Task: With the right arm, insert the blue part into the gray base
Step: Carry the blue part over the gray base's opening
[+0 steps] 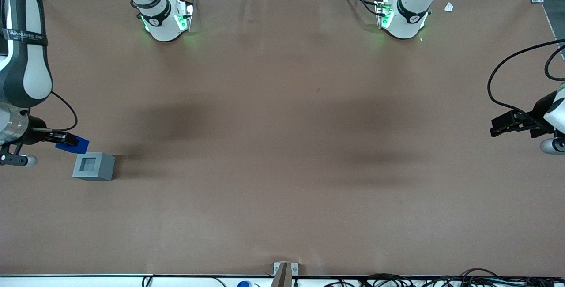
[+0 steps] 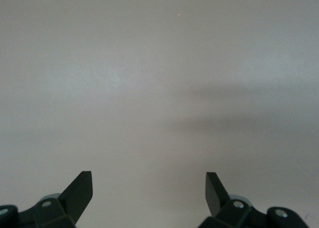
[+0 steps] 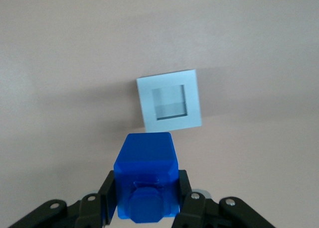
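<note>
The blue part (image 3: 146, 180) sits pinched between my gripper (image 3: 145, 198) fingers, lifted off the brown table (image 1: 282, 145) — the gray base (image 1: 93, 166) stands just beside it, slightly nearer the front camera, socket open upward.

Brown table covering (image 1: 282, 154) spreads beneath gripper (image 1: 66, 138), which grips blue part (image 1: 74, 145) at working arm's end. White paper scrap (image 1: 449, 7): farther from camera than gripper, toward parked arm's end. Metal bracket (image 1: 285, 269) and black cables (image 1: 397, 280): nearer camera than gripper, at table edge
</note>
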